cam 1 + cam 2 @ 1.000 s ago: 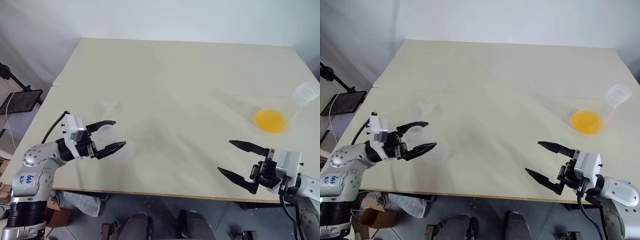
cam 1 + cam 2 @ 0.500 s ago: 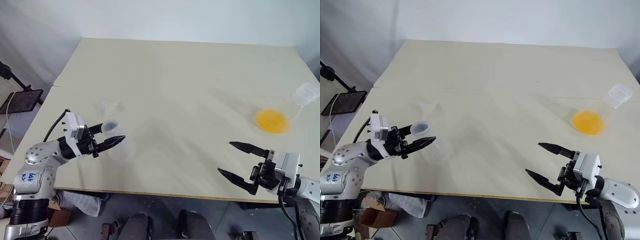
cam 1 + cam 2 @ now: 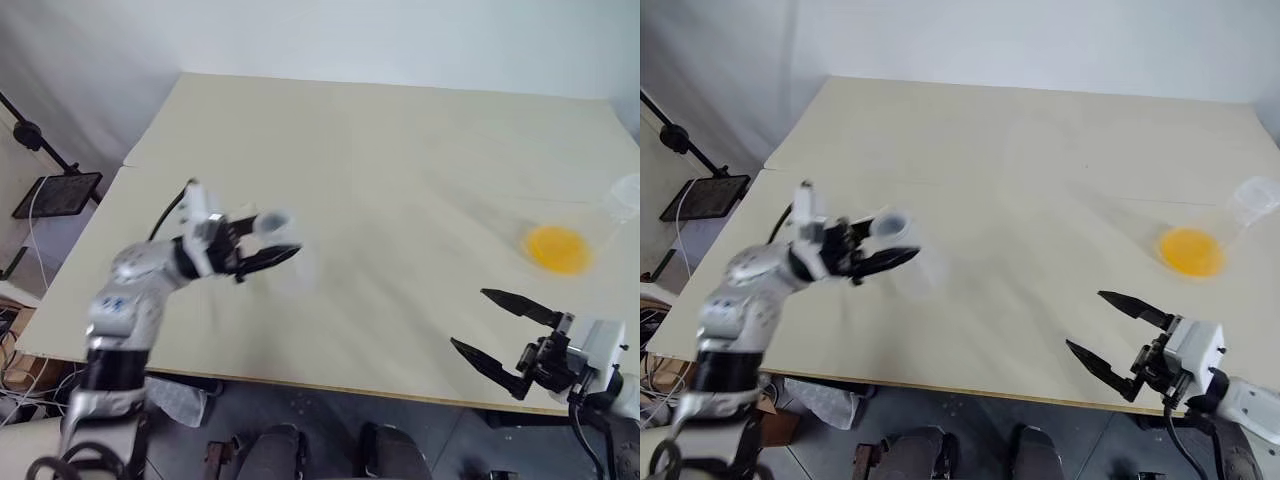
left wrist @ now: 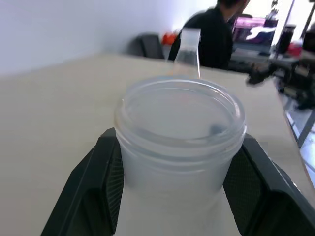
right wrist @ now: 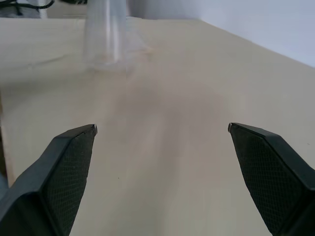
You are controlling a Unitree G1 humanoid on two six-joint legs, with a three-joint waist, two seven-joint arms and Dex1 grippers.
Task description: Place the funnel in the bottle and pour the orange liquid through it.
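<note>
Left gripper (image 3: 272, 252) has its jaws pinching the bottle (image 4: 181, 142) by the neck, one black finger on either side, as the left wrist view shows plainly. The bottle is frosted and whitish, its wide mouth open. From the head views it hangs above the left half of the worktop (image 3: 400, 150), nearer the front edge than the back, and looks blurred.

Right gripper (image 3: 505, 330) sits at the front right corner of the worktop, jaws spread wide with nothing between them.

Orange liquid (image 3: 558, 249) lies as a bright pool in the base of a clear conical flask (image 3: 1252, 203) near the right edge of the worktop, well apart from the bottle. The flask's neck leans toward the right edge.

In the right wrist view the held bottle shows ahead of the spread fingers, apart from them.

Funnel: cannot make it out.

A person in dark clothing (image 4: 216, 37) sits beyond the worktop in the left wrist view.
</note>
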